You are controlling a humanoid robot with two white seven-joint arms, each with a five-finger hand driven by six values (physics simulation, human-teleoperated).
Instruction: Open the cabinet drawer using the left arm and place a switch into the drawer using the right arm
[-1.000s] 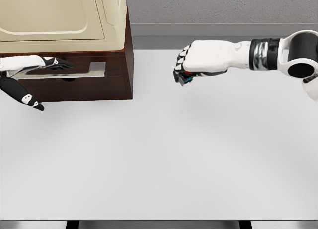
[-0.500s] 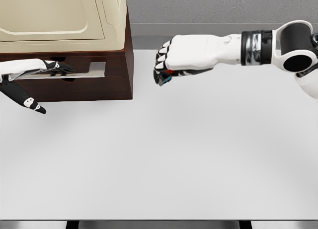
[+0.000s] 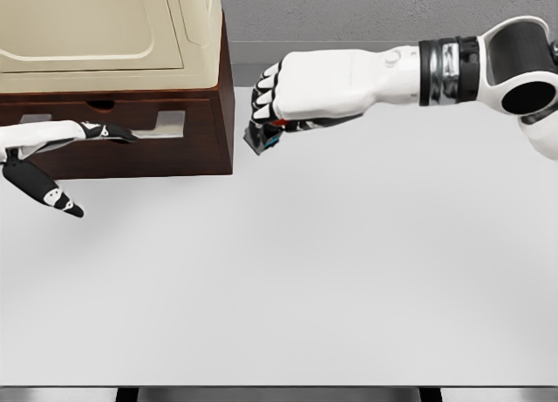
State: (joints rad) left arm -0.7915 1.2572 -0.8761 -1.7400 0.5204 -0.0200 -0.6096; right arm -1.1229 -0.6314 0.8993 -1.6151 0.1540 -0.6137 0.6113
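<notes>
Up at eleven o'clock my right hand [image 3: 266, 114] clenches the switch [image 3: 261, 139] beside the cabinet [image 3: 187, 153], while my left hand [image 3: 65, 140] rests fingers loose at the drawer [image 3: 131, 127] (barely open), so the switch could strike wood.

1 cabinet [image 3: 131, 149], 1 drawer [image 3: 161, 123], 1 switch [image 3: 264, 136], 2 hands.

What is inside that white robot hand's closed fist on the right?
The right hand grips a small dark object with red and blue bits, poking out below its curled fingers. They cover the rest, so its shape is unclear.
</notes>
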